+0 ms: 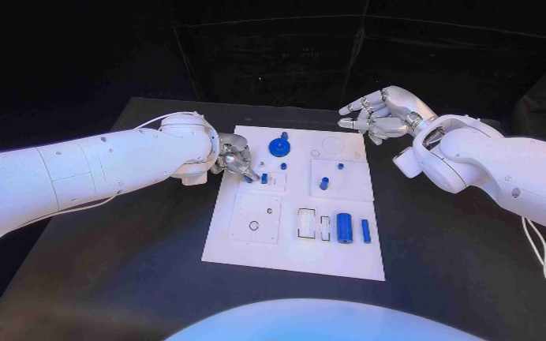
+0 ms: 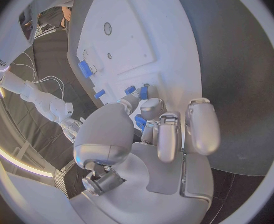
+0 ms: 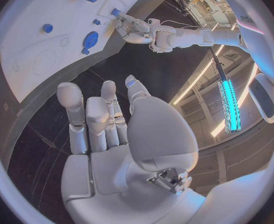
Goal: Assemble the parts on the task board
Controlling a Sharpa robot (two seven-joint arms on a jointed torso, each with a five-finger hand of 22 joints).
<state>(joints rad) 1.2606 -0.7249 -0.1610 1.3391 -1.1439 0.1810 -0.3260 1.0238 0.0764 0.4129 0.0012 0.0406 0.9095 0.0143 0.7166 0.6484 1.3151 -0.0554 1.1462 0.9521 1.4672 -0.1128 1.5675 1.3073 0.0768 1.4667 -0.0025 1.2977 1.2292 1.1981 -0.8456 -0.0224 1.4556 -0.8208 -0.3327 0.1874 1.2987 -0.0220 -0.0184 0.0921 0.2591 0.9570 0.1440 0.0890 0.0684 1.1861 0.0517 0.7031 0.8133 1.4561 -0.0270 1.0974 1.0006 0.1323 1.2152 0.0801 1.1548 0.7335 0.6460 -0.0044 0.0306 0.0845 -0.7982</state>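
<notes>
Blue part (image 1: 249,177) sits pinched in your left hand (image 1: 233,155) at the task board's (image 1: 273,254) ten o'clock edge; you're mid-insertion, so line it up over its socket next. Your right hand (image 1: 381,114) hovers loose-fingered, holding nothing, at one o'clock.

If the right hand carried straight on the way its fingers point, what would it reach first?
Probably the blue round part near the far edge of the task board: the right hand hovers open off the far right corner, fingers pointing left toward that part. Height above the table is unclear.

Left hand (image 1: 233,157) over task board (image 1: 256,234) (blue parts (image 1: 344,226))
</notes>
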